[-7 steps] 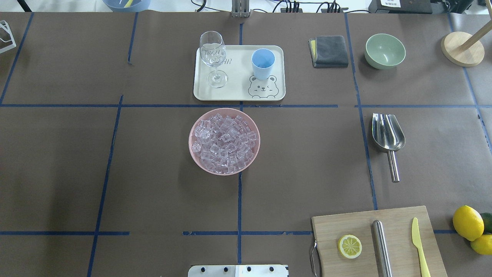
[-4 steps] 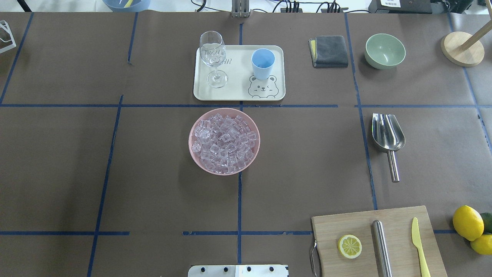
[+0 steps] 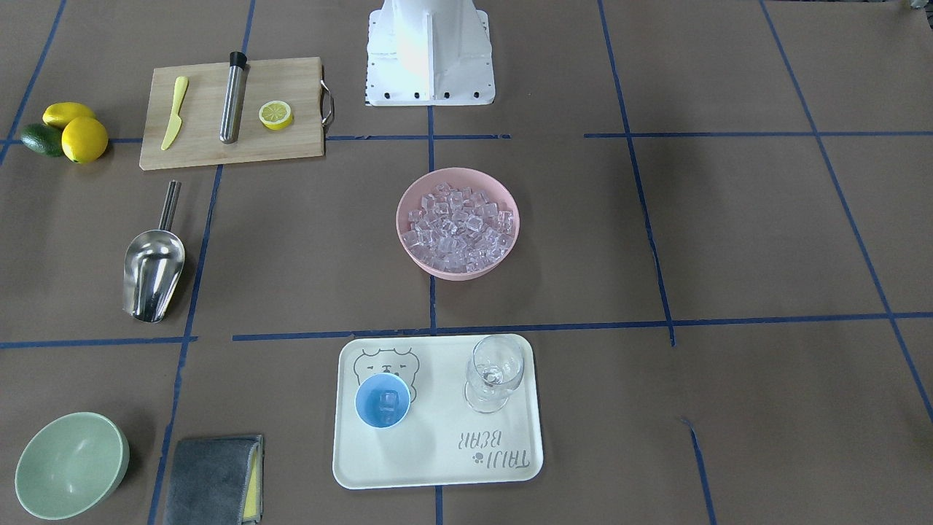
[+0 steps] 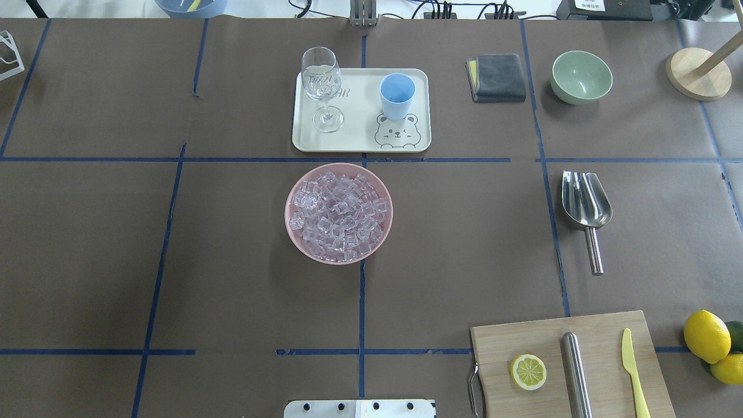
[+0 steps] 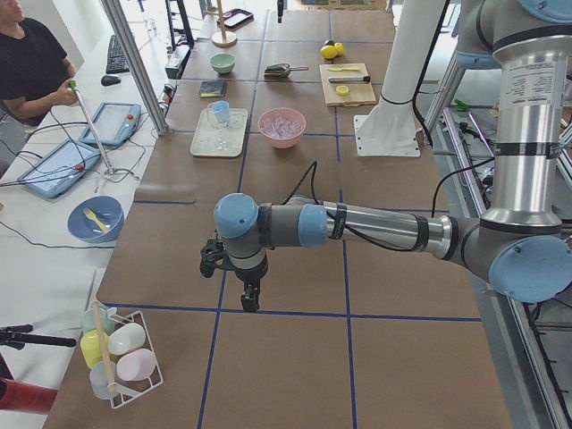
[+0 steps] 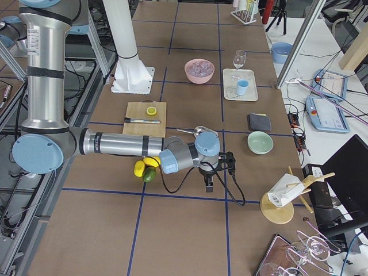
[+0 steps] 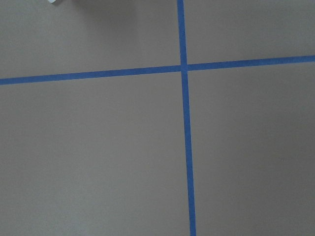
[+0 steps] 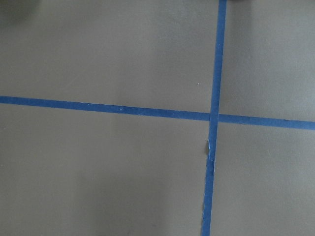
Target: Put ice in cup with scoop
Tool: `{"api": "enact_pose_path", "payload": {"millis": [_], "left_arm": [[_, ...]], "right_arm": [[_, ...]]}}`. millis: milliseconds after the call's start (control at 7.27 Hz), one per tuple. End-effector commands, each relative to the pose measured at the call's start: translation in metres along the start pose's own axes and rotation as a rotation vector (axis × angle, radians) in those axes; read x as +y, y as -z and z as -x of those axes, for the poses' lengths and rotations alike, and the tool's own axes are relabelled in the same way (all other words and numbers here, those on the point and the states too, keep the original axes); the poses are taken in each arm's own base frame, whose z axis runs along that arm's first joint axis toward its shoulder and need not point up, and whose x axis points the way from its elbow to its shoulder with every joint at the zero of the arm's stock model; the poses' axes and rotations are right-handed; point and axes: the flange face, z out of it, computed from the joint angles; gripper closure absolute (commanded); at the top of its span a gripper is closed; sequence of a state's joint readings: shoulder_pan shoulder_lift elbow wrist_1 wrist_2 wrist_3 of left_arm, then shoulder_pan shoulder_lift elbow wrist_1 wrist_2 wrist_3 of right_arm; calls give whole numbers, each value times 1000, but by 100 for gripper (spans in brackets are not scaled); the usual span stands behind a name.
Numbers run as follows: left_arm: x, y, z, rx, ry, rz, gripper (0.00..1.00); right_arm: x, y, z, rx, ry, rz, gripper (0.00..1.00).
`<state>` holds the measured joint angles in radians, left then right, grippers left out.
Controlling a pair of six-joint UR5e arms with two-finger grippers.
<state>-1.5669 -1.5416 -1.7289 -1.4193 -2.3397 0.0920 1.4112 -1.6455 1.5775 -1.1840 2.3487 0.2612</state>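
The ice (image 4: 338,213) fills a pink bowl (image 4: 296,232) at the table's middle. The light-blue cup (image 4: 397,96) stands on a cream tray (image 4: 360,130); the front-facing view shows one cube inside the cup (image 3: 382,400). The steel scoop (image 4: 586,203) lies on the table at the right, handle toward the robot. My left gripper (image 5: 250,299) shows only in the exterior left view, far from these things; I cannot tell if it is open. My right gripper (image 6: 209,185) shows in the exterior right view and at the top of the exterior left view; I cannot tell its state. Both wrist views show only brown table paper and blue tape.
A clear stemmed glass (image 4: 321,87) stands on the tray's left part. A grey cloth (image 4: 496,77) and a pale green bowl (image 4: 581,76) sit at the back right. A cutting board (image 4: 603,339) with a lemon half, steel cylinder and yellow knife is near right, lemons (image 4: 706,335) beside it.
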Motion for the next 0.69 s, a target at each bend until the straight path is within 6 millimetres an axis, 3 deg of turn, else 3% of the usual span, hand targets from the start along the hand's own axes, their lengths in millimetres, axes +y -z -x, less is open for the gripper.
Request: {"api": "enact_pose_path", "payload": {"millis": [0,413,550], "left_arm": [[-12,-3,-3,66,-25,-31,0],[-18,0,-6,70,-41,-39,0],[-20,0,-7,70,-43,-39,0]], "right_arm": [[-1,2,4,-29,1,5,0],[-6,4,16,-71,26,23,0],[-4,10,4,-80,40,40,0]]}}
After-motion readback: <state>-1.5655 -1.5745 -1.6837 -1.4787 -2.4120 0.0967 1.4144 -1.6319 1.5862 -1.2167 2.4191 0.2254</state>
